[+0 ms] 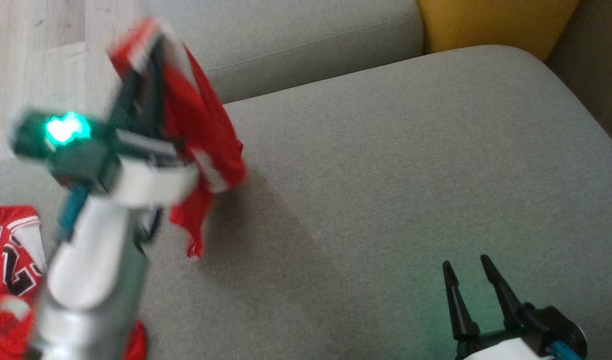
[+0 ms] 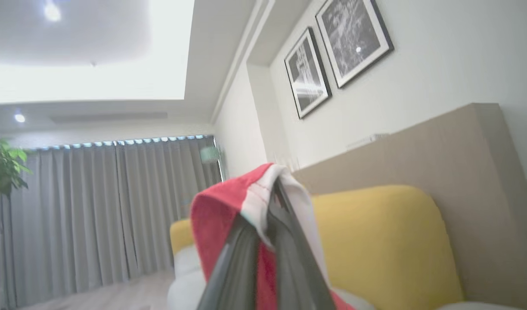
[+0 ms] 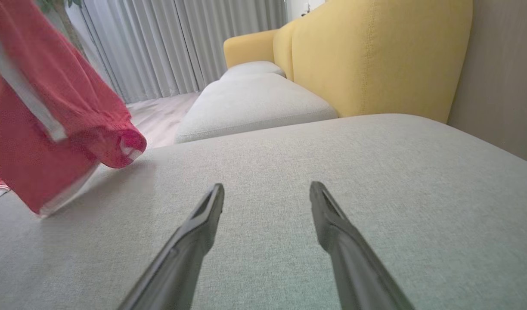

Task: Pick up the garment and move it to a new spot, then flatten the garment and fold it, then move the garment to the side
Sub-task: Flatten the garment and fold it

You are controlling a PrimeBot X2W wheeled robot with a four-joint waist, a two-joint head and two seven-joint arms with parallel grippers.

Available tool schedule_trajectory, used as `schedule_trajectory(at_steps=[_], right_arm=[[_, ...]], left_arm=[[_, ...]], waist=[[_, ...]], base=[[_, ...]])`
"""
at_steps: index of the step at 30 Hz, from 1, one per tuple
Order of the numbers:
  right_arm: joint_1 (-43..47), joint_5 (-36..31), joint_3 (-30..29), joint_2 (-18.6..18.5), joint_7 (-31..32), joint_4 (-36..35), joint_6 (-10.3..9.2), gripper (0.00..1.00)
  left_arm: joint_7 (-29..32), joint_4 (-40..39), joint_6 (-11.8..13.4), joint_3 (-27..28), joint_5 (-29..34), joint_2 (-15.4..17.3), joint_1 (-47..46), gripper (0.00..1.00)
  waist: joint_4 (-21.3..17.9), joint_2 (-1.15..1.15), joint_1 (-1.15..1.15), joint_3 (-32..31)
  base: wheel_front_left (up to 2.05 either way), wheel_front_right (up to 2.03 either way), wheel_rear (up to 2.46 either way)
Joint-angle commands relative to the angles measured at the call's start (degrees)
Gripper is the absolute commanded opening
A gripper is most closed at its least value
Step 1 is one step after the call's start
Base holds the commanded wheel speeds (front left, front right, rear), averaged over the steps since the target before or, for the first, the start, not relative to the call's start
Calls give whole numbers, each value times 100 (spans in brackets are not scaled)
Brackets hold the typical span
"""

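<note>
– Red thin cloth, in the head view: the garment [image 1: 206, 130] hangs from our left end effector [image 1: 146, 60], lifted over the grey sofa cushion [image 1: 386, 175]. How do we judge it?
– Light, soft and limp; it will swing and crease by itself. Another red jersey [image 1: 11, 250] lies at the lower left.
– And the left wrist view?
– Both fingers are pressed together on a white-trimmed edge of the garment [image 2: 220, 206]. We think a hem is a good place: thicker, less slippery.
– The right wrist view?
– Our right end effector [image 3: 268, 189] is spread wide and empty, low over the sofa cushion. The garment [image 3: 52, 107] hangs at the left of that view; we could take a second corner there.
</note>
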Motion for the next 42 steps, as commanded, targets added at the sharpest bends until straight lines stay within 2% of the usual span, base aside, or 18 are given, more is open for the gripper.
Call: schedule_trajectory(at_steps=[1,5,8,13,16,19,21,22,25,30,34,42], right_arm=[[-189,32,156,-41,-22,-145,43,100],[-165,57,184,-41,-22,-131,43,100],[-136,50,199,-41,-22,-122,43,100],[-112,14,197,-41,-22,-112,43,100],[-144,-8,208,-41,-22,-96,43,100],[-208,17,218,-41,-22,-95,43,100],[-270,41,255,-41,-22,-112,43,100],[-294,57,271,-41,-22,-122,43,100],[-319,99,273,-41,-22,-160,43,100],[-285,125,229,-41,-22,-150,43,100],[-276,173,201,-41,-22,-153,43,100],[-304,226,218,-41,-22,-159,43,100]], left_arm=[[-25,-220,-33,232,95,190,-442,0],[-20,-262,-85,221,357,419,-1344,0],[-9,-187,-111,126,469,425,-1780,0],[150,720,-562,-601,144,123,-1858,0],[125,1446,-656,-1150,-125,-99,-1625,0],[32,2129,-672,-1406,-456,-389,-1303,0],[-6,2466,-640,-1569,-509,-509,-1112,70],[-15,2558,-597,-1659,-504,-550,-1024,100],[-21,2278,-378,-1888,-532,-612,-704,100],[-23,1297,94,-2528,-829,-620,133,100],[-24,837,309,-2792,-942,-621,903,100],[-24,862,291,-2997,-1059,-622,1792,100]], waist=[[-54,0,0,-49],[-211,0,0,-133],[-332,0,0,-166],[-537,0,0,-148],[-643,0,0,-112],[-739,0,0,-27],[-773,0,0,59],[-780,0,0,89],[-720,0,0,183],[-486,0,0,232],[-273,0,0,227],[81,0,0,290]], base=[[0,0,0],[0,0,0],[0,0,0],[0,0,0],[0,0,0],[0,0,0],[0,0,0],[0,0,0],[0,0,0],[0,0,0],[0,0,0],[0,0,0]])
